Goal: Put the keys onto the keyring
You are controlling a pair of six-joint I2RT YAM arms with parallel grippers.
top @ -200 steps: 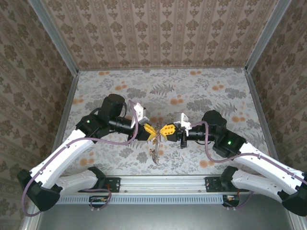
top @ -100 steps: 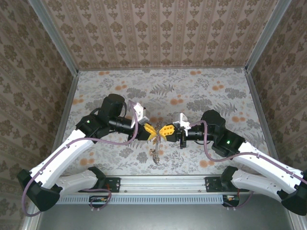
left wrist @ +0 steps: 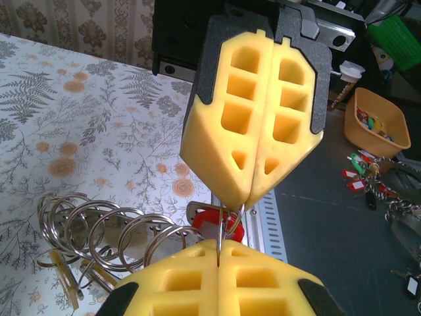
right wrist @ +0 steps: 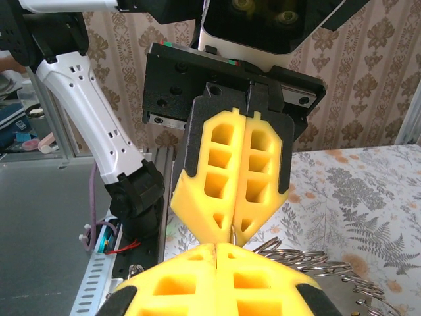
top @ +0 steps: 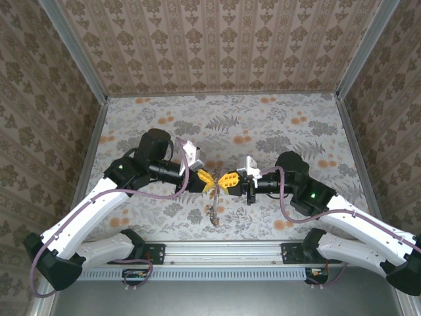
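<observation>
The keyring (left wrist: 218, 232), a thin wire loop, is caught between the tips of the two grippers, which meet nose to nose. The left gripper (left wrist: 219, 247) is pinched tight on it, and so is the right gripper (left wrist: 247, 197). A red key (left wrist: 209, 221) hangs just behind the tips, and a bunch of steel rings (left wrist: 105, 230) trails beneath the left gripper.

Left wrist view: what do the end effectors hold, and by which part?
The left end effector and right end effector, both shut, pinch a thin metal ring by its wire.
</observation>
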